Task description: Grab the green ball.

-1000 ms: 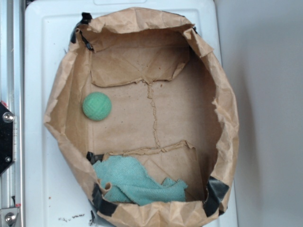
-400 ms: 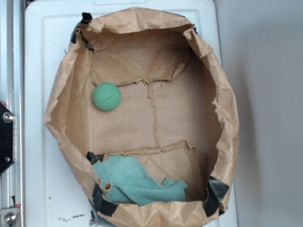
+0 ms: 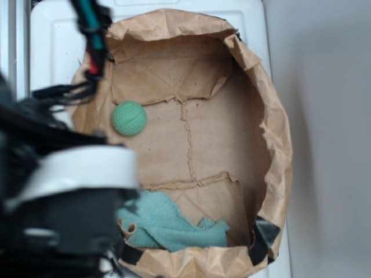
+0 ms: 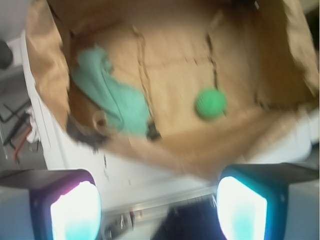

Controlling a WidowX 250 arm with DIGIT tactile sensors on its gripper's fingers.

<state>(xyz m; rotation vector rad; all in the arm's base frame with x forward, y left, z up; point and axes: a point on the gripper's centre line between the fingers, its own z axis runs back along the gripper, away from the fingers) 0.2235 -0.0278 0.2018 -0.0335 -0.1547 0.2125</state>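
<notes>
Green ball [image 4: 210, 103] lies beyond the wide-open, empty gripper [image 4: 160, 207].

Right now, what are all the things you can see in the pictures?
Ball: one, mint green, on the bag's floor toward its upper left in the exterior view, not touching the cloth.
Cloth: one, teal green, crumpled on the bag's floor at the lower edge.
Paper bag: one, brown, lying open on the white surface, with black tape at its corners.
White surface: one, white, under the bag.
Metal rail: one, silver, along the left edge.
Robot arm: one, black and white, blurred, at the lower left.
Gripper: one, open, outside the bag's rim in the wrist view, holding nothing.
</notes>
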